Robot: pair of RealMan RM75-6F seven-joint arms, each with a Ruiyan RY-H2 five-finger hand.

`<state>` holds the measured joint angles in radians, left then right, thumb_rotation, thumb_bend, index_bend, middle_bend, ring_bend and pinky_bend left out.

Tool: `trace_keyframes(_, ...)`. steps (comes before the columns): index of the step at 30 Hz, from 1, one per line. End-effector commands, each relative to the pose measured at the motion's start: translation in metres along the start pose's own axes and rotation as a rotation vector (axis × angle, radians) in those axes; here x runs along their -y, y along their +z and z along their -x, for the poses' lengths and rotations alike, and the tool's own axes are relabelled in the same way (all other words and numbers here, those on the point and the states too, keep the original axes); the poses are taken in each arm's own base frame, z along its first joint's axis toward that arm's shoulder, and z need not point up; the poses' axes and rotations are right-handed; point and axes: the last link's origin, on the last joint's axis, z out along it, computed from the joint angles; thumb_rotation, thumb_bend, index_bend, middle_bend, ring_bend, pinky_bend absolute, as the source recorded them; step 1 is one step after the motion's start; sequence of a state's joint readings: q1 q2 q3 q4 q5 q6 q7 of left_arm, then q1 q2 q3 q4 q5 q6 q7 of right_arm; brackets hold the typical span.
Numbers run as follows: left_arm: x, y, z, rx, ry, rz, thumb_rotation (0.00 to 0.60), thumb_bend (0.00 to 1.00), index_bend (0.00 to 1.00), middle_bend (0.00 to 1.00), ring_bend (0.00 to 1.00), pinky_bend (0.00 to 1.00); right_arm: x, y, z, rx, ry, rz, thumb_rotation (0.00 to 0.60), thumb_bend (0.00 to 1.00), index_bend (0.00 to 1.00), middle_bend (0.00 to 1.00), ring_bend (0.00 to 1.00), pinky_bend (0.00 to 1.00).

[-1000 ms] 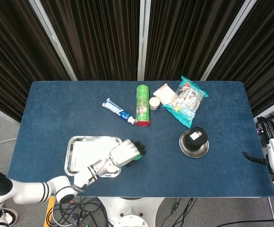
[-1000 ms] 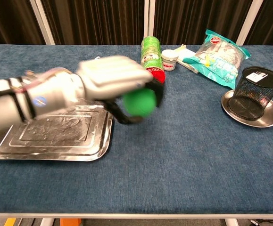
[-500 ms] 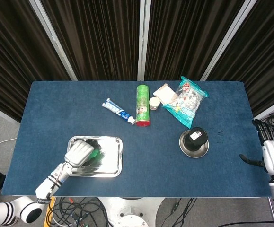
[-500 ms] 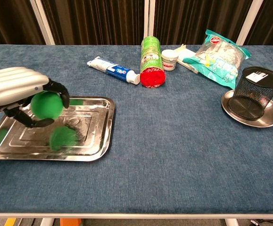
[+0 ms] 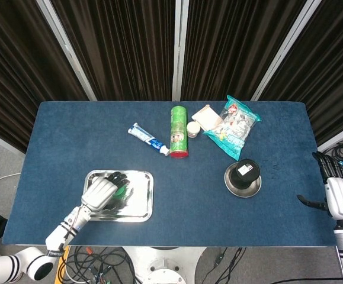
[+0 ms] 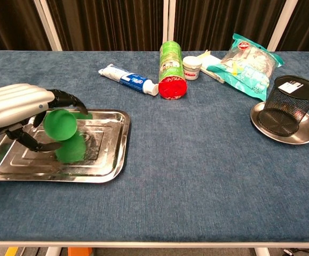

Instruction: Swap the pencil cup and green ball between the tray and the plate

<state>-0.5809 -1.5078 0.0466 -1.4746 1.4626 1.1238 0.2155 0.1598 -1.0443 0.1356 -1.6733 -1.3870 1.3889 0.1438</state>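
My left hand (image 6: 21, 106) over the tray (image 6: 109, 162), fingers loosened around the ball (image 6: 61, 124); whether they touch it I cannot tell. Ball low above the tray floor, its reflection beneath. Cup (image 6: 291, 105) upside down on the plate (image 6: 261, 118), far right. My right hand (image 5: 340, 198) off the table's edge, wide open.

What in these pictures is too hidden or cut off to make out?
- Ball: whether it touches the tray; in the chest view only its reflection shows below, and the left hand covers it in the head view.
- Cup: whether anything is under it, behind the dark mesh.
- Toothpaste: print too small.
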Motion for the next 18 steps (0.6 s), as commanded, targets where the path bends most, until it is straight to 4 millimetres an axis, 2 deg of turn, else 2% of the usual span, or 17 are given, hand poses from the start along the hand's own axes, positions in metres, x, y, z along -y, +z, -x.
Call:
trace_keyframes(1, 0.005, -0.006, -0.014, -0.061, -0.002, -0.032, 0.6, 0.19, 0.18, 0.14, 0.12, 0.55, -0.003, -0.004, -0.001, 0.0, -0.016, 0.008, 0.6, 0.0, 0.0, 0.04, 0.0, 0.1)
trace_keyframes(3, 0.011, -0.018, -0.026, -0.116, -0.014, -0.078, 0.6, 0.18, 0.18, 0.14, 0.12, 0.53, -0.007, -0.01, -0.003, -0.004, -0.068, 0.018, 0.6, 0.0, 0.0, 0.03, 0.0, 0.1)
trace_keyframes(4, 0.016, -0.031, -0.032, -0.159, -0.019, -0.118, 0.6, 0.18, 0.18, 0.14, 0.12, 0.51, -0.011, -0.017, -0.002, -0.005, -0.122, 0.025, 0.6, 0.0, 0.0, 0.02, 0.0, 0.09)
trace_keyframes(7, 0.036, -0.075, -0.041, -0.275, 0.039, -0.254, 0.6, 0.17, 0.18, 0.14, 0.11, 0.36, -0.02, -0.045, 0.005, -0.005, -0.223, 0.045, 0.6, 0.0, 0.0, 0.0, 0.0, 0.01)
trace_keyframes(9, 0.048, -0.109, -0.038, -0.34, 0.042, -0.367, 0.6, 0.17, 0.18, 0.14, 0.09, 0.24, -0.027, -0.067, 0.011, -0.037, -0.254, 0.071, 0.6, 0.01, 0.0, 0.0, 0.0, 0.0)
trace_keyframes(14, 0.063, -0.168, -0.019, -0.381, 0.004, -0.52, 0.593, 0.16, 0.17, 0.13, 0.07, 0.19, -0.04, -0.099, 0.032, -0.058, -0.243, 0.115, 0.6, 0.01, 0.0, 0.0, 0.0, 0.0)
trace_keyframes(16, 0.067, -0.185, -0.011, -0.378, 0.035, -0.551, 0.545, 0.16, 0.16, 0.12, 0.07, 0.18, -0.042, -0.104, 0.041, -0.059, -0.249, 0.11, 0.6, 0.01, 0.0, 0.0, 0.0, 0.0)
trace_keyframes(18, 0.069, -0.196, -0.003, -0.36, 0.028, -0.583, 0.444, 0.16, 0.15, 0.11, 0.05, 0.17, -0.042, -0.105, 0.05, -0.044, -0.244, 0.109, 0.6, 0.01, 0.0, 0.0, 0.0, 0.0)
